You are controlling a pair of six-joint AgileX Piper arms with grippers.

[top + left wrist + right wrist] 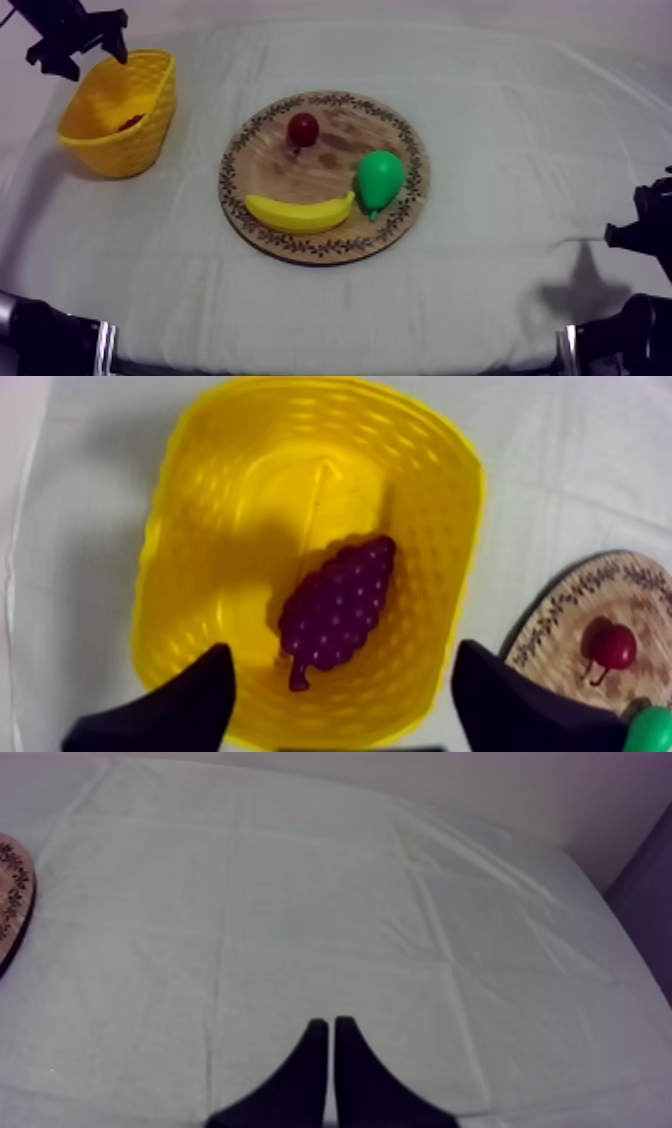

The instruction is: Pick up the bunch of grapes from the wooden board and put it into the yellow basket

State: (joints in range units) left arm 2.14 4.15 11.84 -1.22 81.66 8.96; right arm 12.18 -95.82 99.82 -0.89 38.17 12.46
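- Yellow basket (200,526) at the tabletop's left: the bunch of grapes (338,611) lies flat on its floor.
- Grapes: dark purple, dotted with pale specks, tapering, with a short stem at one end.
- Left pincer (342,648) hangs over the basket, fingers wide apart, holding nothing.
- Wooden board (270,160) in the middle carries a small red fruit (303,129), a banana (300,211) and a pear (380,178).
- Right pincer (331,1027) at the right, fingers pressed together above bare cloth.

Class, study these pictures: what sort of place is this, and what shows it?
Probably a robot test bench, not a kitchen: a cloth-covered table, toy fruit on a wooden board, and a robot arm above a yellow basket holding grapes.
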